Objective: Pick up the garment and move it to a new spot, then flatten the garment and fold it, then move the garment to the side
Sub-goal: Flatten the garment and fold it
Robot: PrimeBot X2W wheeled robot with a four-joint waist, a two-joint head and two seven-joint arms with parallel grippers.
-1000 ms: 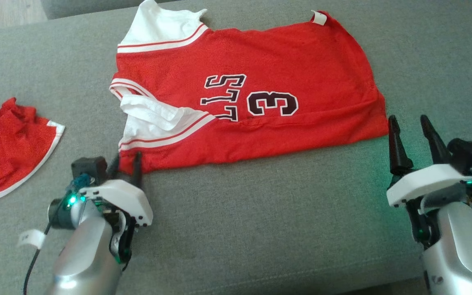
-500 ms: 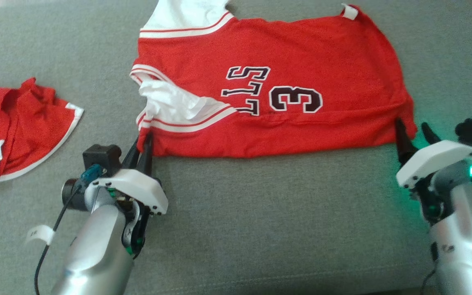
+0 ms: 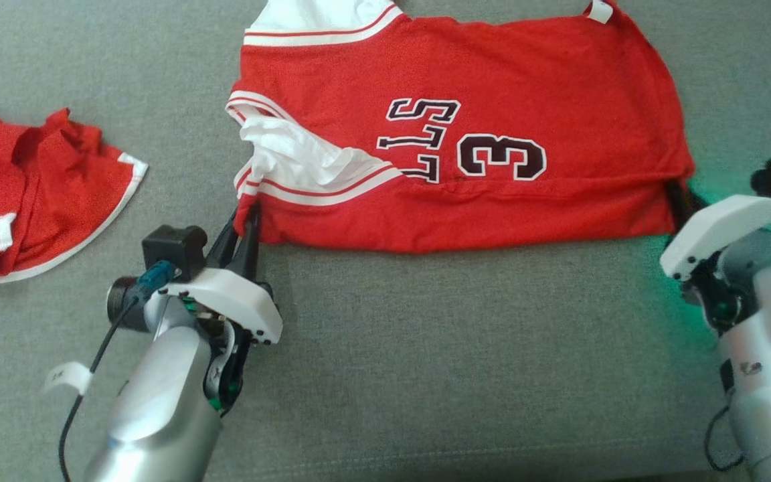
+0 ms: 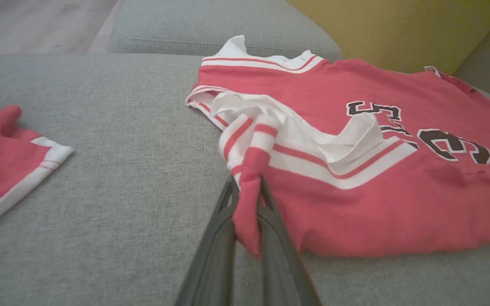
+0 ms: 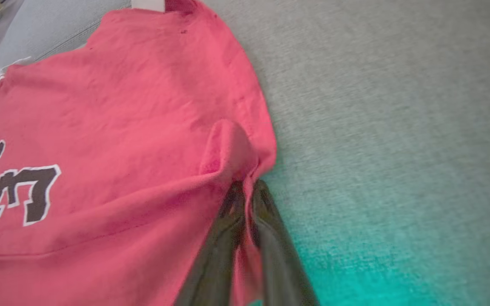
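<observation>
1. Head view: the garment (image 3: 466, 134), a red jersey with white trim, is seen spread print-side up on the grey cushion (image 3: 425, 375). Its shoulder end is turned toward the robot's left and its hem toward the right.
2. A long crease is seen running just inside the near edge, so a lengthwise fold is judged to be under way. The two near corners are the natural places to hold if that edge is to be carried evenly across the body of the cloth.
3. The left gripper (image 3: 246, 227) is placed at the near shoulder corner. In the left wrist view its fingers are seen clamped tight on a bunched strip of red and white-striped fabric, which is drawn up between them.
4. The right gripper (image 3: 683, 197) is set at the near hem corner. From the head its fingertips are largely hidden by the cloth, so the grip is judged from the right wrist view. There the fingers stand nearly together, with a thin layer of red fabric apparently pinched between them.
5. With both ends held, the near edge can be lifted taut, which should stop its middle from sagging or twisting.
6. A second red garment (image 3: 31, 194) is seen crumpled at the cushion's far left, well apart from the work.
</observation>
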